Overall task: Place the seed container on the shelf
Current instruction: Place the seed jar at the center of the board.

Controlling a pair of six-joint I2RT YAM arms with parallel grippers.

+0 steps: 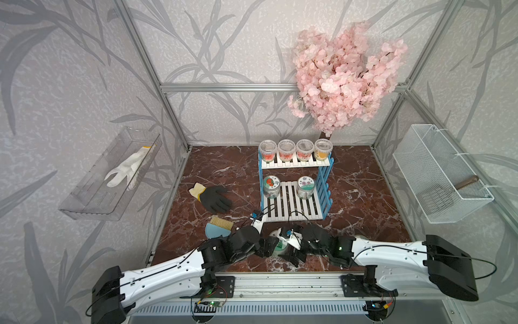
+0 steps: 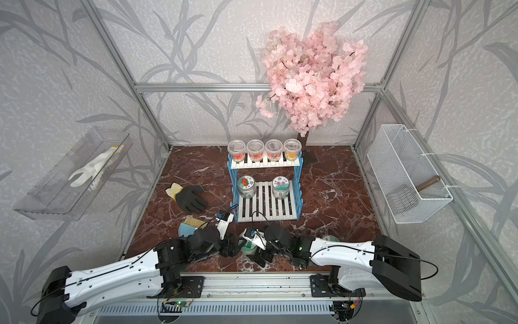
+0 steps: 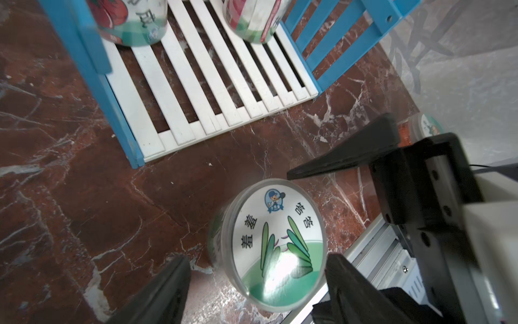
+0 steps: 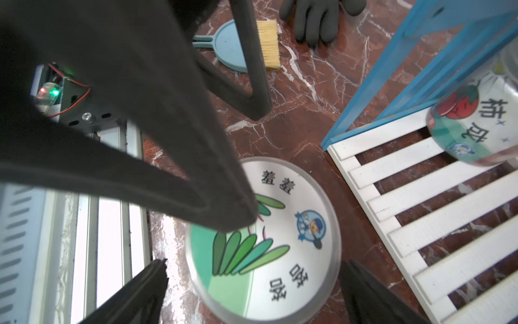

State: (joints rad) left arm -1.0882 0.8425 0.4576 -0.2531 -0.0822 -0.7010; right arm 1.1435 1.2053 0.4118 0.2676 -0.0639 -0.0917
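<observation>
Seed container stands upright on the counter near the front edge, lid up, between our two arms, both with jaws set around it. Our left jaws are released and astride it. A strip of counter shows between one left finger and the container's wall, while the opposite finger sits at the lid's rim; we cannot tell whether it touches. Our right jaws are spread wide from the other side, one right finger clear of the wall with counter showing between. Nothing is clamped.

In both top views the container is mostly hidden under the two wrists. The shelf lies straight beyond it, away from our base, with the near edge of its lower board just past the jaws. Two jars stand at the back of that board, well apart, leaving bare slats in front of and between them. Four cups fill the upper board.

The container is round and its axis is vertical, so neither arm is nearer than the other. We judge the coming move to be a squeeze on its wall, then a lift and a short carry forward onto the open slats, keeping clear of the blue side frames.
</observation>
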